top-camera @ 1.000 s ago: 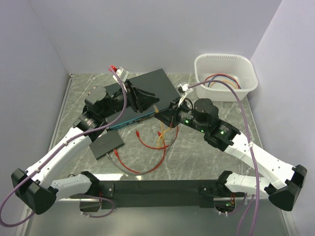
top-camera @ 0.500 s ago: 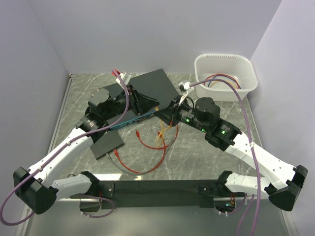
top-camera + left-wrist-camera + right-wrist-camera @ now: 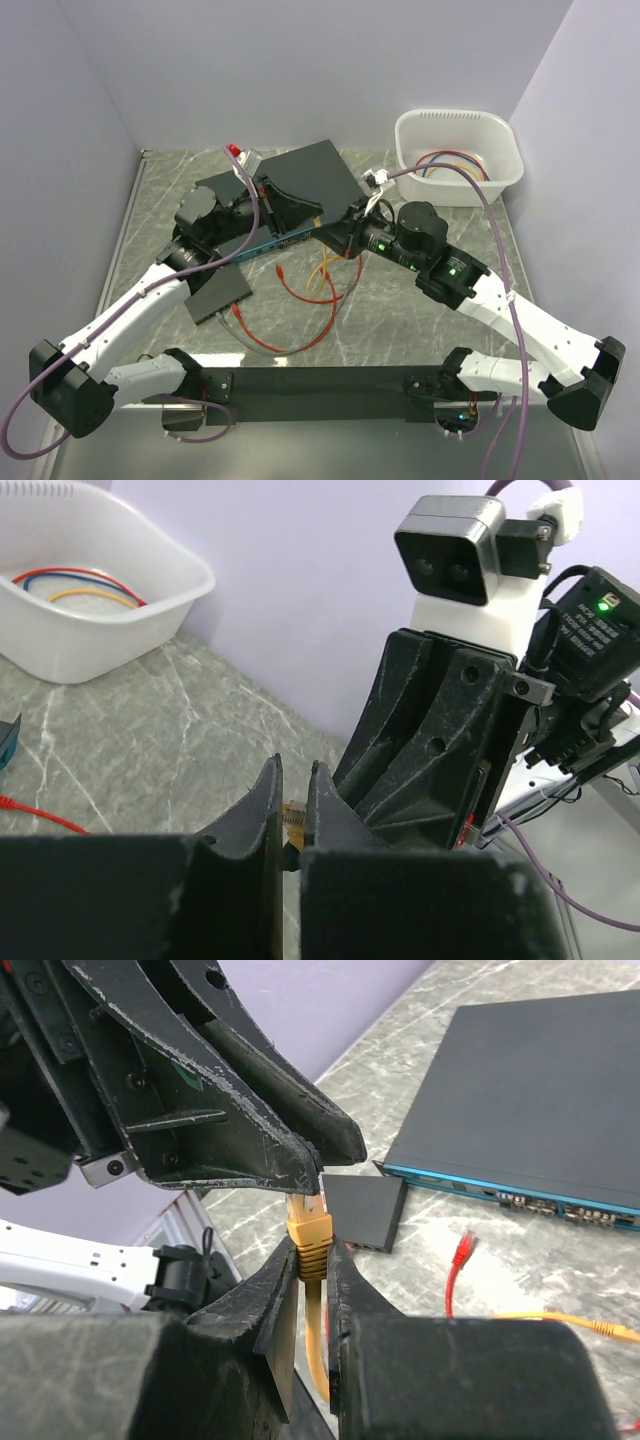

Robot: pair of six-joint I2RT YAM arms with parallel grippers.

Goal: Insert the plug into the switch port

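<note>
The yellow plug (image 3: 308,1228) is held above the desk (image 3: 400,320), just in front of the teal edge of the switch (image 3: 318,172). The right tool (image 3: 312,1252) clamps its boot; the left tool (image 3: 293,785) is pinched shut on its tip

The switch (image 3: 530,1090) top is matt dark, the tub (image 3: 100,610) smooth white plastic, the bench (image 3: 150,730) marbled grey, the fingers (image 3: 265,1305) scuffed matt black plastic, the plug (image 3: 308,1230) glossy yellow.
</note>
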